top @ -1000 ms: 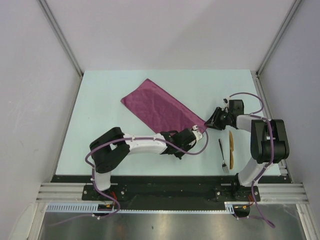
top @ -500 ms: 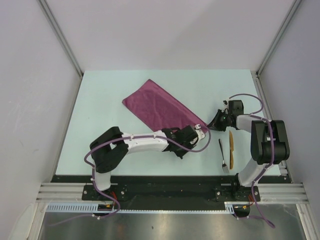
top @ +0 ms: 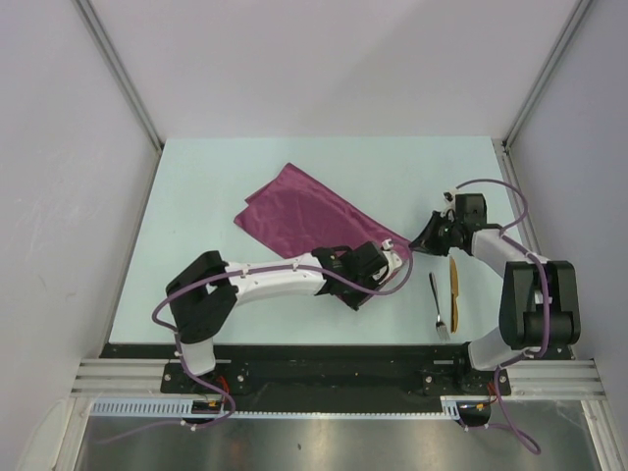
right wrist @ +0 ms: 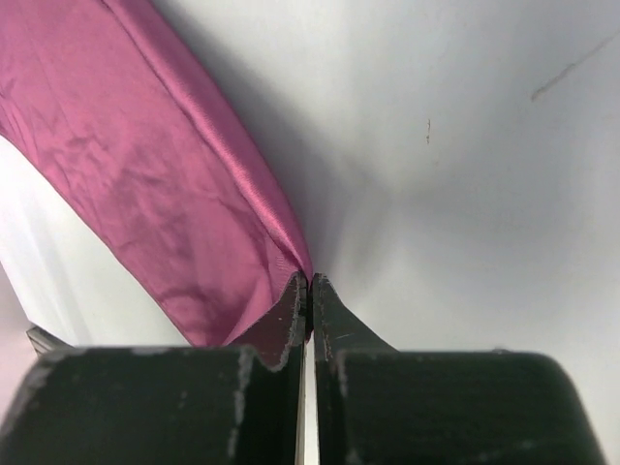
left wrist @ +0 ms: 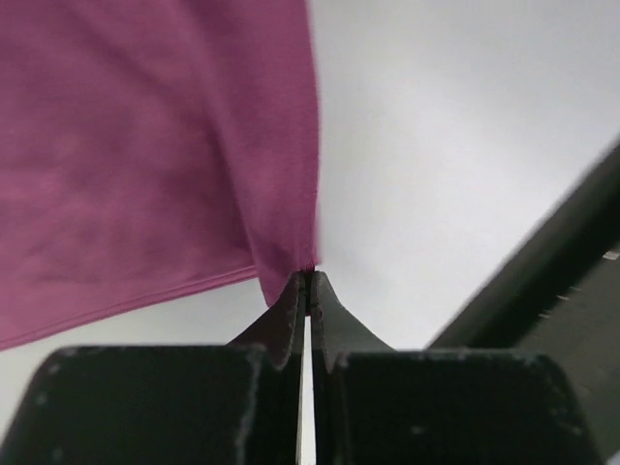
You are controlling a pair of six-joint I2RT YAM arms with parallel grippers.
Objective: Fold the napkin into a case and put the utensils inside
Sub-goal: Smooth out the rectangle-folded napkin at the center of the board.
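A pale green desk [top: 206, 206] fills the floor of a plain booth, closed in by white walls [top: 324, 69] with slanting metal posts [top: 118, 78] at the back corners. A black rail [top: 334, 358] runs along the near edge.

The plum napkin [top: 299, 216] lies folded in a long strip, set slantwise near the middle of the desk. The left end effector [top: 390, 254] is closed, pinching the strip's near right corner. The right end effector [top: 416, 240] is closed too, nipping the cloth just beside it.

The silver fork [top: 439, 306] and the golden piece [top: 453, 285] lie side by side on the desk, right of the napkin.
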